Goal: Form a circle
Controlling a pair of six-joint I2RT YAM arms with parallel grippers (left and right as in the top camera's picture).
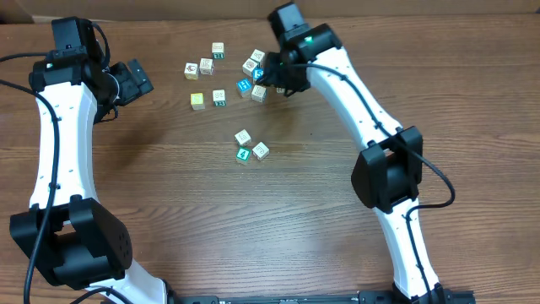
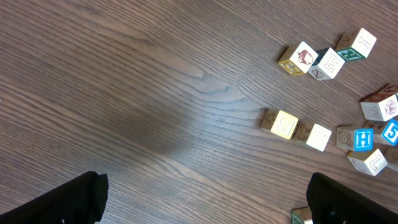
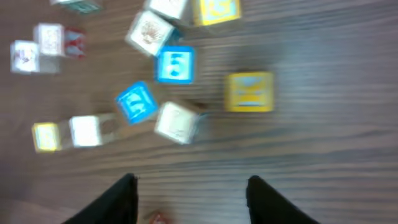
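The circle (image 1: 250,145): a small knot of cubes mid-worktop (image 1: 169,219), well apart from both claws.
Your right claw (image 3: 193,199) hangs partly open and empty over the loose scatter of cubes (image 1: 205,66); your left claw (image 2: 208,202) gapes wide, holding nothing. Close among those crowded cubes and a finger may shove neighbours or pinch two. A cube set down carelessly could knock the ring apart.

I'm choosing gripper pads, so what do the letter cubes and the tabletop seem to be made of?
The letter cubes look like wood with painted or printed faces: bare tan sides show beside white, yellow and blue faces. The tabletop looks like dark wood or wood-grain laminate, matte; streaked grain shows, which one I cannot tell.
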